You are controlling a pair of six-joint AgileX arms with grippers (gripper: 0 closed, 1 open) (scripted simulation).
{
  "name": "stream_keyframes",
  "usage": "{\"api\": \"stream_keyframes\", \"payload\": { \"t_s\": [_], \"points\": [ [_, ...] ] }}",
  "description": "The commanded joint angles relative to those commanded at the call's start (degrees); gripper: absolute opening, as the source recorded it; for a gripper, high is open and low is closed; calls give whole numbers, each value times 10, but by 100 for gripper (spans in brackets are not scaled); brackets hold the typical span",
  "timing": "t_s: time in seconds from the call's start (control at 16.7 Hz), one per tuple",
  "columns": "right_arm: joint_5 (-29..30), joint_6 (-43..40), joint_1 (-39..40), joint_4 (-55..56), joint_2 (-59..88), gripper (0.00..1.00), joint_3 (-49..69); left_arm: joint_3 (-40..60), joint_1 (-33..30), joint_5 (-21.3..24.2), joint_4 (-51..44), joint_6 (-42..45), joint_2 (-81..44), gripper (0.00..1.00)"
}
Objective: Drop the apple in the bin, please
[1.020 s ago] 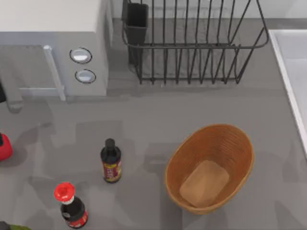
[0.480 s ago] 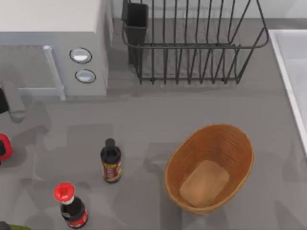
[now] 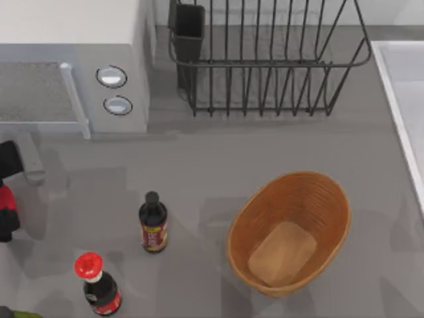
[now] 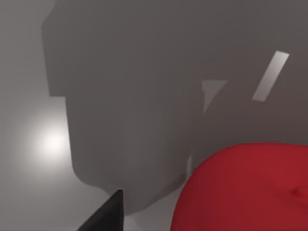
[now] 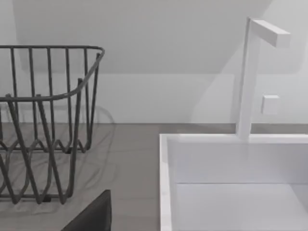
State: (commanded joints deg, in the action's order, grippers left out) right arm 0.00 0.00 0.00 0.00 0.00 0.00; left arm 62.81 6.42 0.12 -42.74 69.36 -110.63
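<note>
Trouble could come if the apple (image 3: 5, 201) slips. It is round and smooth, so a grip that is a bit off to one side could make it pop out and roll along the table. It sits right at the left edge of the top view, so we think a roll that way could take it out of sight.

The wicker basket (image 3: 331, 199) is well apart from the apple, over on the right half of the table. Two bottles stand between them: a dark sauce bottle (image 3: 153, 225) and a red-capped bottle (image 3: 99, 285) nearer the front. If we carry the apple low, our arm could knock one of them over. If we let go too soon, the apple could hit the basket's rim and bounce out.

Our left gripper (image 3: 6, 192) is at the apple, at the left edge of the top view, in front of the microwave (image 3: 73, 40). Black parts of it show on both sides of the apple. In the left wrist view the apple (image 4: 245, 187) is very close and big, with one black fingertip (image 4: 108, 216) beside it. We cannot tell if the fingers are pressing on the apple or just standing around it.

Our right gripper (image 5: 91, 216) is parked near the dish rack (image 5: 43, 120) and the white sink (image 5: 231, 183).
</note>
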Motion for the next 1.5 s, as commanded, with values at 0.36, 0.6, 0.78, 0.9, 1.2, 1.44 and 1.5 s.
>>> {"api": "stream_keyframes", "payload": {
  "t_s": [0.36, 0.6, 0.78, 0.9, 1.2, 1.44, 1.5],
  "points": [
    [0, 0, 0, 0, 0, 100, 0, 0, 0, 0, 1, 0, -1, 85],
    [0, 0, 0, 0, 0, 100, 0, 0, 0, 0, 1, 0, -1, 55],
    [0, 0, 0, 0, 0, 100, 0, 0, 0, 0, 1, 0, -1, 32],
    [0, 0, 0, 0, 0, 100, 0, 0, 0, 0, 1, 0, -1, 17],
    [0, 0, 0, 0, 0, 100, 0, 0, 0, 0, 1, 0, -1, 0],
    [0, 0, 0, 0, 0, 100, 0, 0, 0, 0, 1, 0, -1, 0],
    [0, 0, 0, 0, 0, 100, 0, 0, 0, 0, 1, 0, -1, 0]
  ]
}}
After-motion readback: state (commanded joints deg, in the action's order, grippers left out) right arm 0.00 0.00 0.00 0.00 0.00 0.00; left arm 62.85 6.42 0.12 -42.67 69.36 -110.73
